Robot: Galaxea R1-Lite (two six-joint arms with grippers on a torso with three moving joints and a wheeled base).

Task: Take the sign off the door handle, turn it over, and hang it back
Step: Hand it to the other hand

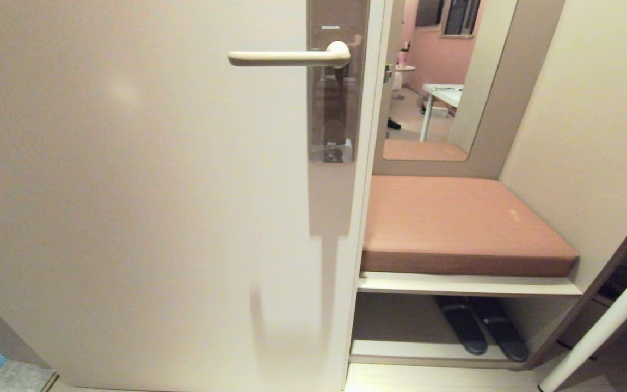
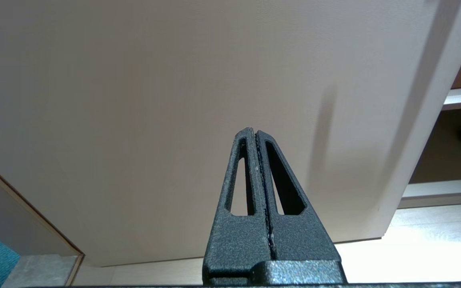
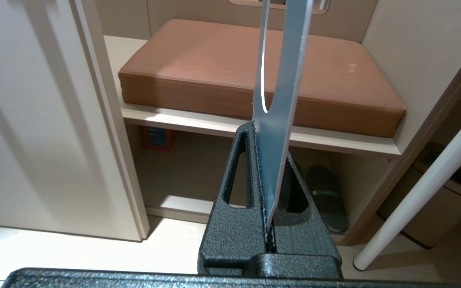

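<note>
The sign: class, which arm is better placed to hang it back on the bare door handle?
Probably the right. The right claw is shut on the sign; the left claw is shut and empty. The door handle carries nothing.

The sign [image 3: 280, 80] runs past the picture's edge beyond the right gripper [image 3: 265, 132]'s jaws, its lettering unreadable edge-on. Beyond the jaws, the slippers [image 3: 326, 196] are half hidden.

A cream door [image 1: 139, 207] fills the left of the frame. At right, a brown cushion [image 1: 460, 223] lies on a shelf [image 1: 466, 284]; dark slippers [image 1: 482, 326] sit beneath. A mirror [image 1: 444, 81] occupies the upper right.
</note>
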